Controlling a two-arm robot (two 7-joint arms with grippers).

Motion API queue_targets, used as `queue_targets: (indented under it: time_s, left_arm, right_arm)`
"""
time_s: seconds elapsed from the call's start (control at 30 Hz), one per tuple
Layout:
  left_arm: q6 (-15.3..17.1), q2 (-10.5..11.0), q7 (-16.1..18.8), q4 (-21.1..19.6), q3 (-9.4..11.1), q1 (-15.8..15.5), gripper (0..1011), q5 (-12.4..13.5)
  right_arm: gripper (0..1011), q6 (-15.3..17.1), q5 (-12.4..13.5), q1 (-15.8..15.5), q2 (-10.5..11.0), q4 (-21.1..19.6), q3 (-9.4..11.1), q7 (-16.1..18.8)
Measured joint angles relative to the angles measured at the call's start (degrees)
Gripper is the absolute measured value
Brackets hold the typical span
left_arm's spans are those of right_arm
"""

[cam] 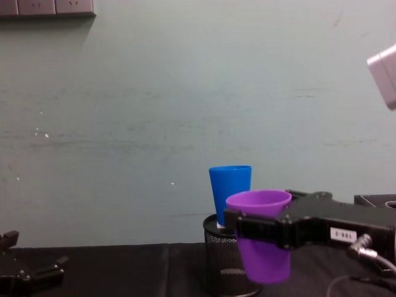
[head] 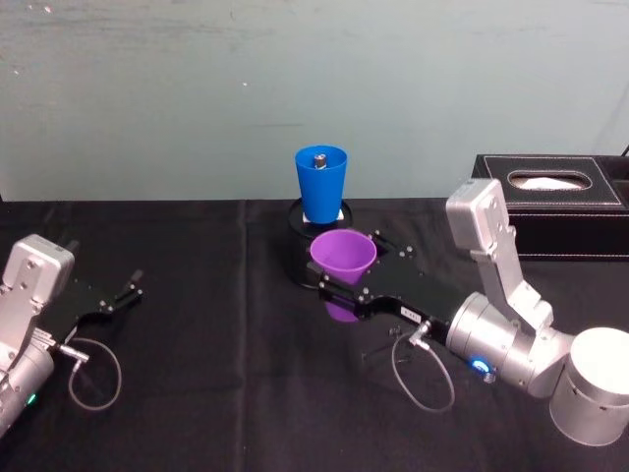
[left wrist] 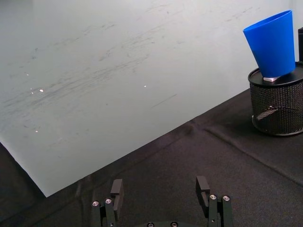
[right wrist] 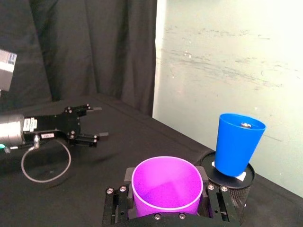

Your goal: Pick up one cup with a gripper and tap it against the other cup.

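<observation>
My right gripper (head: 341,285) is shut on the purple cup (head: 343,258) and holds it upright above the black table, just in front of the blue cup (head: 321,183). The blue cup stands on top of a black mesh pen holder (cam: 224,260), with a small object inside it. The two cups overlap in the chest view, where the purple cup (cam: 262,234) hangs lower than the blue cup (cam: 229,192). In the right wrist view the purple cup (right wrist: 166,184) sits between the jaws. My left gripper (head: 126,291) rests open at the far left.
A black tissue box (head: 553,202) stands at the back right behind my right arm. A pale wall rises behind the table. Grey cables loop beside both wrists on the black cloth (head: 216,374).
</observation>
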Motion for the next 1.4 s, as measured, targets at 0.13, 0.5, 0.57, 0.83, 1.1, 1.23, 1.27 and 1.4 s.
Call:
queue_targets:
  time_s: [0.13, 0.5, 0.57, 0.83, 1.1, 1.23, 1.27, 1.4]
  left_arm:
    - [0.00, 0.00, 0.00, 0.00, 0.00, 0.00, 1000, 0.00]
    - [0.00, 0.00, 0.00, 0.00, 0.00, 0.00, 1000, 0.00]
    - [0.00, 0.00, 0.00, 0.00, 0.00, 0.00, 1000, 0.00]
    - [0.00, 0.00, 0.00, 0.00, 0.00, 0.00, 1000, 0.00]
    - [0.00, 0.00, 0.00, 0.00, 0.00, 0.00, 1000, 0.00]
    - [0.00, 0.00, 0.00, 0.00, 0.00, 0.00, 1000, 0.00]
    - [0.00, 0.00, 0.00, 0.00, 0.00, 0.00, 1000, 0.00]
    - [0.00, 0.00, 0.00, 0.00, 0.00, 0.00, 1000, 0.00]
  right_arm:
    - [762, 1.58, 0.98, 0.57, 0.13, -0.60, -0.09, -0.40]
    - [762, 4.03, 3.49, 1.62, 0.52, -1.97, -0.41, -1.42]
    - [762, 4.35, 3.76, 1.79, 0.62, -2.30, -0.52, -1.75]
    - [762, 5.28, 4.95, 2.07, 0.89, -2.98, -0.68, -2.48]
    - [762, 5.72, 6.05, 2.21, 1.01, -2.95, -0.81, -3.16]
    - [762, 5.73, 6.09, 2.20, 1.01, -2.93, -0.82, -3.18]
    - [762, 5.73, 6.08, 2.20, 1.01, -2.93, -0.82, -3.16]
    - [762, 5.71, 6.01, 2.17, 0.99, -2.90, -0.81, -3.14]
